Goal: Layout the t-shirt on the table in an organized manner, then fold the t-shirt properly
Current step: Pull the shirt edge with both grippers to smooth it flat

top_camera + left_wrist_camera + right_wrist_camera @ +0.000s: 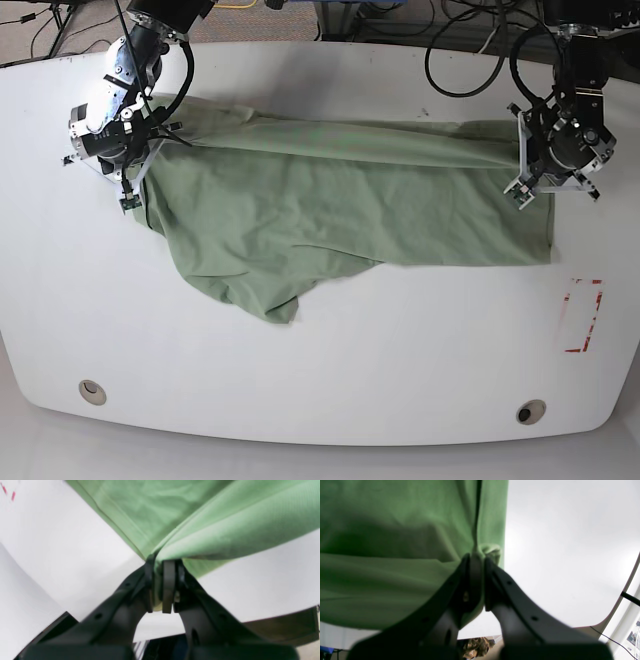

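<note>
The sage-green t-shirt (340,205) lies spread across the far half of the white table (320,370), stretched between the two arms, its top edge pulled fairly taut while a loose flap sags toward the near side. The left gripper (160,565) is pinched tight on a gathered edge of cloth, and the right gripper (477,557) is likewise clamped on a bunched corner at the other end. The step in hand looks like the laying-out, and to do it well both arms should keep even tension, lift just enough to free the drooping flap, then lower the cloth flat together. Pulling unevenly would likely skew the shirt or drag new wrinkles in.
</note>
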Action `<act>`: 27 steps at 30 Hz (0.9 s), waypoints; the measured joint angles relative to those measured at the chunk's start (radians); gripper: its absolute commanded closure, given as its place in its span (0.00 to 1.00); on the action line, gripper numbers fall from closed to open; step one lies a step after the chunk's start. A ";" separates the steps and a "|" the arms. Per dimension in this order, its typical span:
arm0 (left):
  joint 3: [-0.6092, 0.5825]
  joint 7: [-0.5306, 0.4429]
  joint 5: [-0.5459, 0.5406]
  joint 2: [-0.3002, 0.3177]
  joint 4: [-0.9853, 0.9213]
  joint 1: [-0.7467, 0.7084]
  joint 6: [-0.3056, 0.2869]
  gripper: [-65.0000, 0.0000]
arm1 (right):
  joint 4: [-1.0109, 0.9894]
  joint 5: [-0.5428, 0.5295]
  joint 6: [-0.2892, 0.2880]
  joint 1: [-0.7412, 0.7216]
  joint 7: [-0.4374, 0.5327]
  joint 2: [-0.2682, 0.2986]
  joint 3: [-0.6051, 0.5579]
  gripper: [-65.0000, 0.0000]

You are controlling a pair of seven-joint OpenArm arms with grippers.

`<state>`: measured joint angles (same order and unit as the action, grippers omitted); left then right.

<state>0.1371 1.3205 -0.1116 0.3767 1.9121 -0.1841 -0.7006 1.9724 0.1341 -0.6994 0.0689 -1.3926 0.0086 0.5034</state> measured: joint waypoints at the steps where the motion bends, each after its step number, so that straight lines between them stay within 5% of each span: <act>1: 0.000 0.000 0.000 0.000 0.000 -0.002 0.000 0.98 | -0.008 0.001 0.000 -0.002 -0.002 0.000 0.000 0.99; 4: 0.000 0.003 0.001 0.000 0.000 -0.002 0.000 0.95 | -0.039 0.003 0.000 -0.013 -0.003 -0.001 0.000 0.99; 9: -0.009 0.006 0.016 0.001 0.000 0.004 0.000 0.74 | -0.066 0.017 0.000 -0.026 0.006 0.000 0.000 0.96; 11: -0.012 0.016 0.015 0.001 0.000 0.005 0.001 0.66 | -0.072 0.025 0.000 -0.036 0.009 0.000 0.002 0.90; 20: -0.012 0.022 0.029 0.006 0.000 0.061 0.003 0.49 | -0.080 0.026 0.000 -0.082 0.025 0.006 0.007 0.19; 27: -0.012 0.025 0.026 0.006 0.000 0.120 0.003 0.49 | -0.026 0.026 0.000 -0.072 0.019 0.005 0.008 0.13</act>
<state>0.1253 1.3457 -0.0856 0.3832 1.9118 -0.0643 -0.6971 1.9465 0.1604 -0.6994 -0.0036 -1.3731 0.0135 0.5110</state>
